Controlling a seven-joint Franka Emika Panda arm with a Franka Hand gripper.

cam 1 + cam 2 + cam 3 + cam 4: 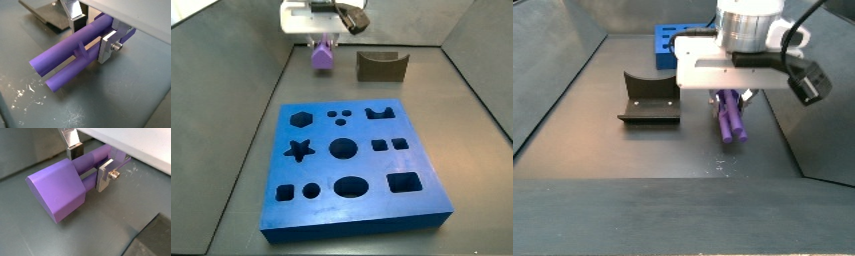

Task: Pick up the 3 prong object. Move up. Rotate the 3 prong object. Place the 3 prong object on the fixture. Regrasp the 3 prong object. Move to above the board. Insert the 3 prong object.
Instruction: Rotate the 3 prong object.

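Currently you are looking at the gripper (93, 34) closed on the peg (70, 62): in both wrist views the silver fingers (105, 175) are sitting on either side of the purple body, pads against it, so I am logging it as grasping the peg. Whether it is bearing full weight, I cannot tell.

Position: in a side view the peg (731, 118) is hanging under the wrist just above the dark floor, or possibly touching it; the gap is not resolving. Its long prongs are pointing away from the fingers in a wrist view, the blocky base (59, 193) in the opposing one.

The fixture (381, 66) is standing empty just beside the gripper (325, 45), notch up. The board (354, 165) is lying well apart, all cut-outs unfilled.

Progress, as a judgement: you are sitting at a set-down step, near its end. Lifting, rotating, resting on the fixture, regrasping, moving over the board and inserting are all remaining.
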